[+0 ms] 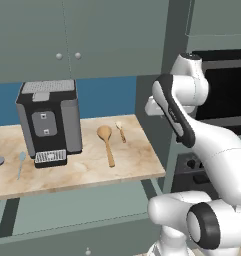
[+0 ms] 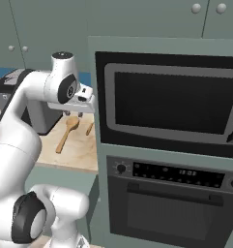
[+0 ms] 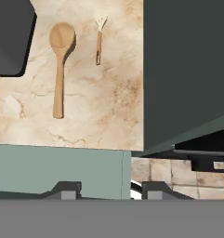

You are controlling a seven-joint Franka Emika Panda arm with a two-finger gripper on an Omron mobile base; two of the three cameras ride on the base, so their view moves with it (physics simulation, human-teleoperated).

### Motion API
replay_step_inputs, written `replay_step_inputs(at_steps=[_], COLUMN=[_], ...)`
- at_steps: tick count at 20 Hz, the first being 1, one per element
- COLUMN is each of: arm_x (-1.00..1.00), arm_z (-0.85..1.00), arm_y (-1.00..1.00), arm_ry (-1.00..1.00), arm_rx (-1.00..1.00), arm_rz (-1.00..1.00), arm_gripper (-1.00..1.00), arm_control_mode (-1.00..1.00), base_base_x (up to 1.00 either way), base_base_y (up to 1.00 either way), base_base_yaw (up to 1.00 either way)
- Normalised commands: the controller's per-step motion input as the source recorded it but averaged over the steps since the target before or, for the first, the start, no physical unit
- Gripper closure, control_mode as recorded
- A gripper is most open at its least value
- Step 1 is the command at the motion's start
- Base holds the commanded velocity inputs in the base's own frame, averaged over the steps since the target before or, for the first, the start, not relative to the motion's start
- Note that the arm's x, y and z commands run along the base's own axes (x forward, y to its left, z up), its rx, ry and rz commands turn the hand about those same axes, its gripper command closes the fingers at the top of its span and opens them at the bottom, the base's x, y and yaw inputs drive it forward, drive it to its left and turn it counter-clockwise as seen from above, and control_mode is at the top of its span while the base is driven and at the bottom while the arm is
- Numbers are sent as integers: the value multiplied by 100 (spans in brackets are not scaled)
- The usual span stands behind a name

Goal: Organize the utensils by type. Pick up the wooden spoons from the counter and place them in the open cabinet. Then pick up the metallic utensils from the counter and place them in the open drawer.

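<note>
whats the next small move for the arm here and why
Probably move the gripper forward over the counter and down toward the large wooden spoon. Both wooden spoons lie untouched on the stone, the small one beside it, and the fingers, apart with nothing between them, hang off the counter's front edge.

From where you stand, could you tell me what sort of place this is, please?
A kitchen, and a simulated one by its rendered look: a marbled counter with a coffee machine, and a microwave built in above an oven.
</note>
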Motion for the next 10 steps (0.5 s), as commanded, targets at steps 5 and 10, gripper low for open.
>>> replay_step_inputs(at_steps=[5,10], arm_x=[-31,-35], arm_z=[-1,-26], arm_y=[3,20], arm_ry=[-7,3], arm_rx=[3,7], arm_rz=[-2,-1], arm_gripper=[-100,-100], arm_control_mode=[-100,-100], base_base_x=[0,0], base_base_y=[0,0], base_base_yaw=[0,0])
